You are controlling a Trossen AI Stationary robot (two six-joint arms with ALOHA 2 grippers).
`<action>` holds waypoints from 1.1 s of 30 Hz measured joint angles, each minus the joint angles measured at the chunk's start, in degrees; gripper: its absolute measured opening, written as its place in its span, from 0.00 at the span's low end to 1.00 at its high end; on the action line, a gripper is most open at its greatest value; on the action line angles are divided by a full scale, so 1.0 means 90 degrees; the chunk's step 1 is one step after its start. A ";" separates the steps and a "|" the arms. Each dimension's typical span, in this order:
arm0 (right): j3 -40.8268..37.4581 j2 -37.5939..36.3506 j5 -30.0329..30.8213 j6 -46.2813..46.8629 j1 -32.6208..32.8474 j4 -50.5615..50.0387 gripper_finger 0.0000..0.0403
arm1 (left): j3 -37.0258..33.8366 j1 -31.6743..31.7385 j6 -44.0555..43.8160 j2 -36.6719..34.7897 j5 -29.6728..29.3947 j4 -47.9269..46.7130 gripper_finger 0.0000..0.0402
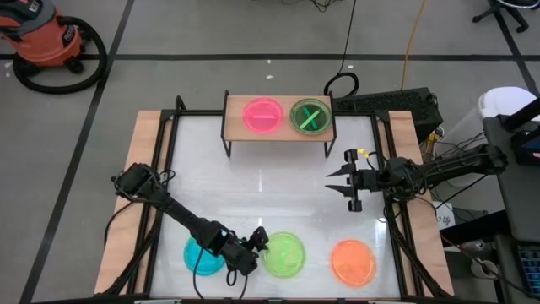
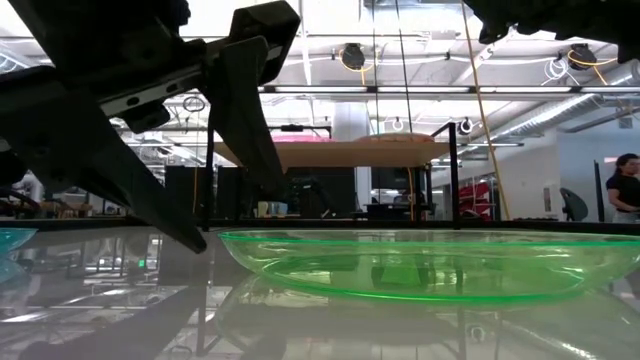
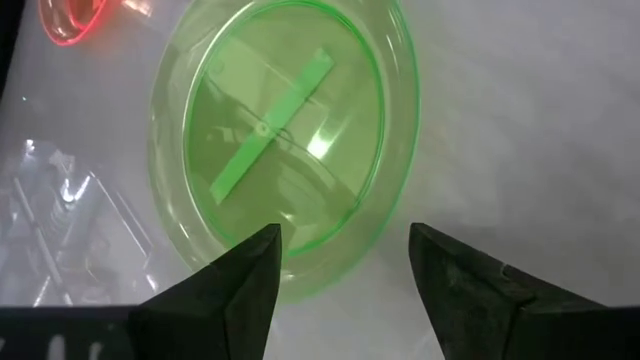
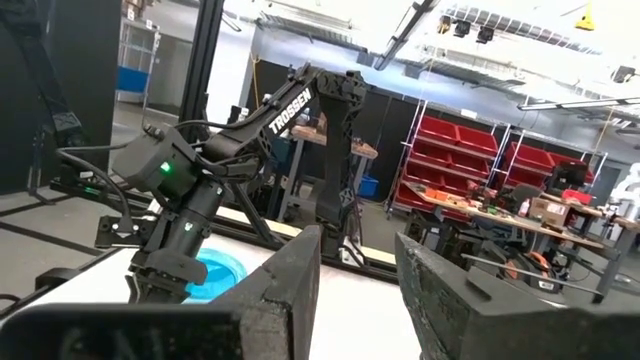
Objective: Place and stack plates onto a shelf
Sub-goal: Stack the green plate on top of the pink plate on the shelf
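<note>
Item: green plate (image 1: 283, 254), lower centre of the high view, lying flat on the white table (image 1: 253, 190) between a blue plate (image 1: 200, 254) and an orange plate (image 1: 353, 261). Two more sit on the shelf (image 1: 278, 127) at upper centre, a pink plate (image 1: 262, 115) and a second green plate (image 1: 310, 116). We note the left gripper (image 1: 258, 244) at the near green plate's rim, fingers wide, nothing between them. The right gripper (image 1: 341, 187) hangs at right of centre, fingers parted and empty. We judge the plate light, thin, fairly stiff and slippery on the glossy top; the raised rim offers the only real hold, one finger over and one under.
</note>
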 joint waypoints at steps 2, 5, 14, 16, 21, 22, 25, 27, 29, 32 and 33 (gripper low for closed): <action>0.0000 0.0001 0.0000 -0.0003 0.0000 -0.0002 0.28 | -0.0020 0.0008 0.0006 0.0000 0.0000 0.0031 0.56; 0.0000 0.0001 0.0000 -0.0005 0.0000 0.0000 0.28 | -0.0020 0.0022 0.0028 0.0003 0.0002 0.0042 0.56; -0.0022 -0.0001 0.0025 -0.0010 0.0000 0.0002 0.28 | -0.0003 0.0058 0.0183 0.0368 -0.0057 0.0316 0.56; -0.0061 -0.0002 0.0179 0.0001 0.0000 -0.0007 0.28 | -0.0003 0.0058 0.0193 0.0372 -0.0069 0.0341 0.55; -0.0164 -0.0001 0.0357 0.0053 -0.0002 -0.0002 0.28 | -0.0013 0.0034 0.0398 0.0362 -0.0045 0.0405 0.44; -0.0181 0.0001 0.0352 0.0055 -0.0002 -0.0002 0.28 | -0.0018 0.0029 0.0434 0.0365 -0.0044 0.0402 0.40; -0.0197 0.0001 0.0352 0.0070 -0.0002 0.0049 0.28 | -0.0020 0.0027 0.0515 0.0369 0.0003 0.0372 0.29; -0.0197 0.0001 0.0352 0.0070 -0.0002 0.0088 0.28 | -0.0020 0.0027 0.0523 0.0375 0.0009 0.0371 0.22; -0.0197 -0.0001 0.0348 0.0069 -0.0002 0.0168 0.28 | -0.0019 0.0027 0.0533 0.0377 0.0006 0.0369 0.17; -0.0197 -0.0002 0.0345 0.0060 -0.0002 0.0219 0.28 | -0.0018 0.0024 0.0554 0.0365 -0.0003 0.0362 0.11; -0.0197 0.0001 0.0342 0.0056 -0.0002 0.0219 0.28 | -0.0018 0.0012 0.0578 0.0338 -0.0027 0.0345 0.10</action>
